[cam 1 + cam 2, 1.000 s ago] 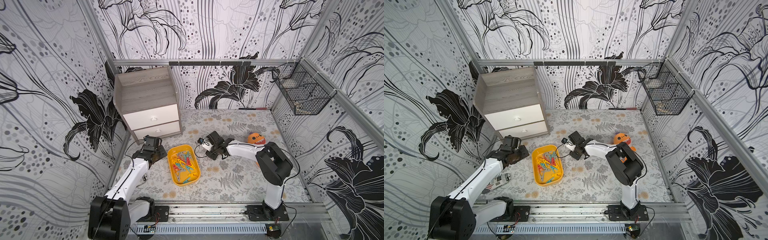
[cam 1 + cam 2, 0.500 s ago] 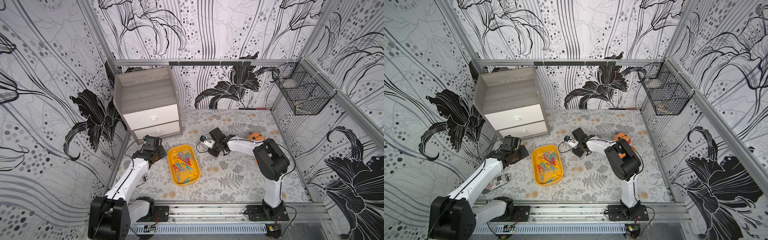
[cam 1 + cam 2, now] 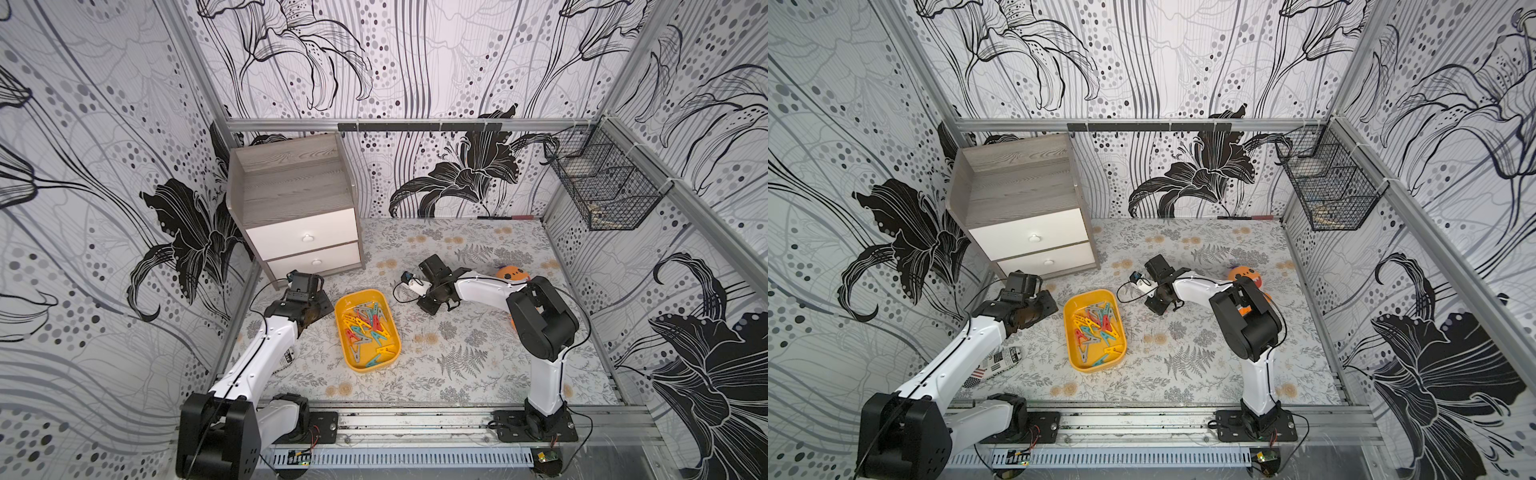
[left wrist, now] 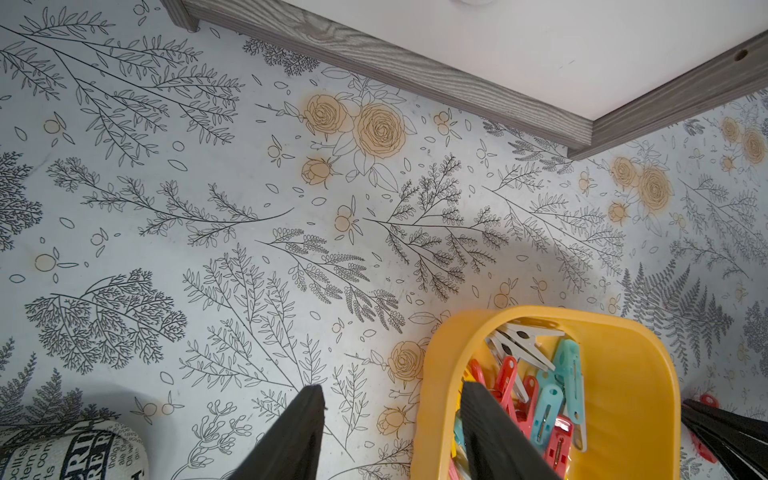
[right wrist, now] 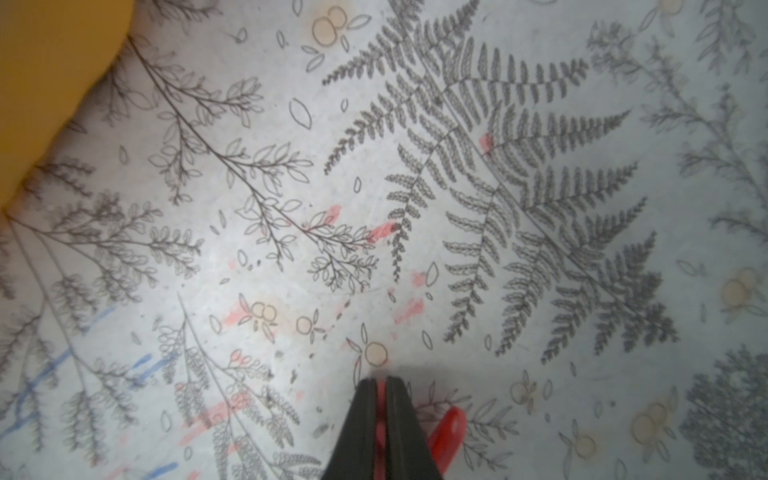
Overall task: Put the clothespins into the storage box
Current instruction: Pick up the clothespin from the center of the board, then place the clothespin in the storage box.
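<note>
The yellow-orange storage box lies on the mat between the arms. Several clothespins in red, teal, yellow and grey lie inside it. Just right of the box's far end, my right gripper is down at the mat, shut on a red clothespin. One leg of it sticks out beside the fingers. My left gripper is open at the box's left rim, one finger over the box and one outside, holding nothing.
A grey wood drawer cabinet stands at the back left, close to the left gripper. A black wire basket hangs on the right wall. An orange ball toy lies behind the right arm, and a printed cloth pouch under the left arm.
The right gripper's jaws have closed on the red clothespin, the wrist staying almost in place while the arm behind it shifted a little. The left arm has not moved.
</note>
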